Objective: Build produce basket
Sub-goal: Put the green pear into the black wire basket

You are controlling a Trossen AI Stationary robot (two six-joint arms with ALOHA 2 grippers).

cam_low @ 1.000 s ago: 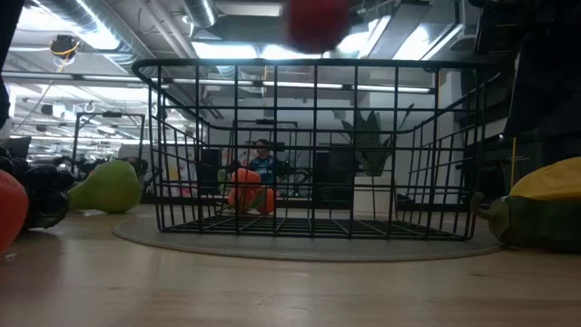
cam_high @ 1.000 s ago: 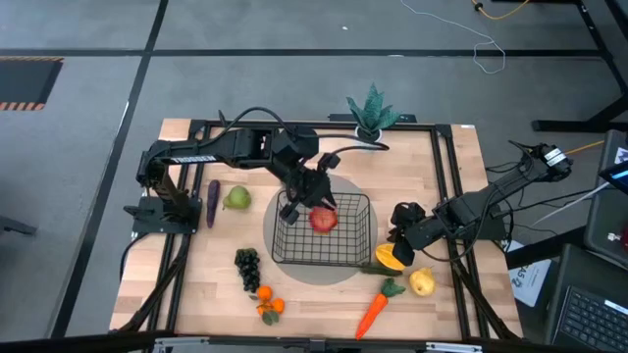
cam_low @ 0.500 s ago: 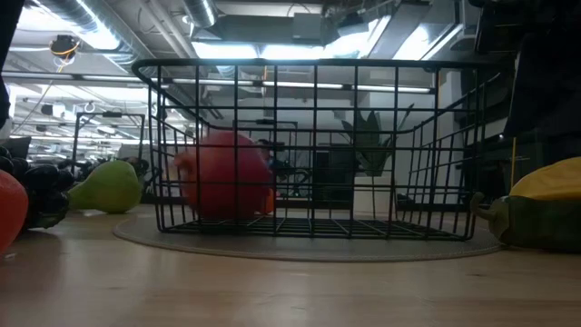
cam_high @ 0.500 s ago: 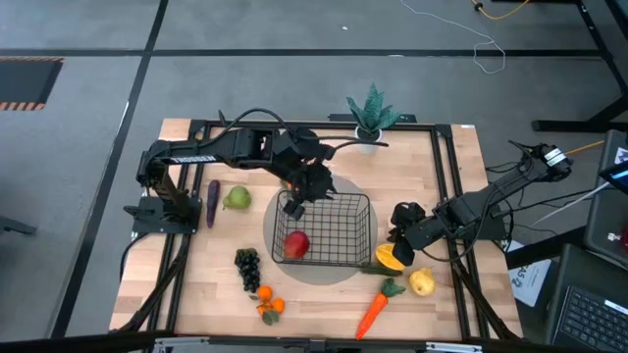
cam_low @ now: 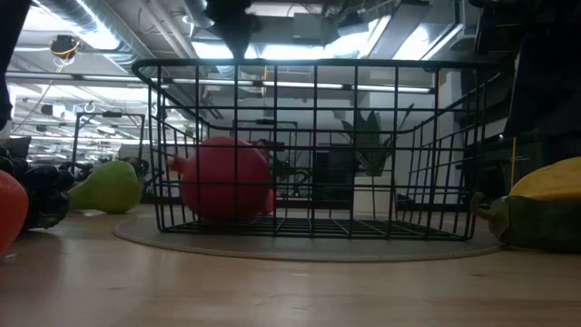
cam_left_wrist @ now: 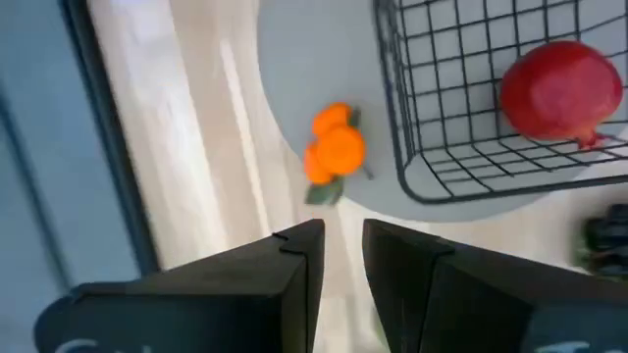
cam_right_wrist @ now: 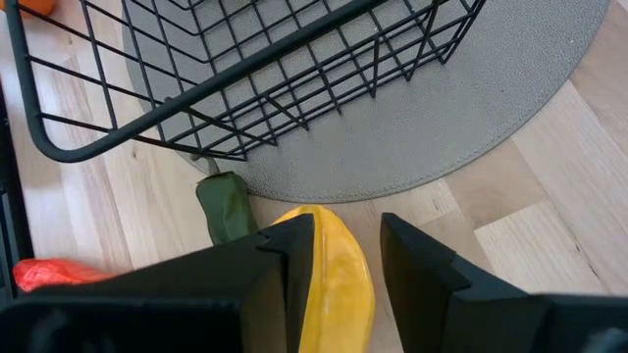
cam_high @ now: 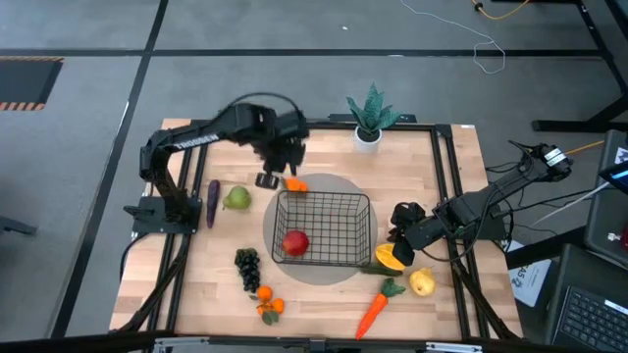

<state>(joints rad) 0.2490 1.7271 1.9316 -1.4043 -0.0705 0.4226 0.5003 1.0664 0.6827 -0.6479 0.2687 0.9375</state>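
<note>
now one apple in, next fruit not yet lined up

left gripper hovers empty, fingers slightly parted, beyond the basket's far-left corner, seemingly over the oranges on the grey mat, moving on past them. red apple lies inside, near-left. right gripper waits right of the basket, apparently straddling the yellow squash.

Red apple released: a second ago held above basket in left hand, now lying on basket floor near its front-left corner. Left hand withdrawn from over basket to beyond its back-left corner, above oranges; its fingers stand apart, nothing between them. Apple rolled slightly since half second ago.
</note>
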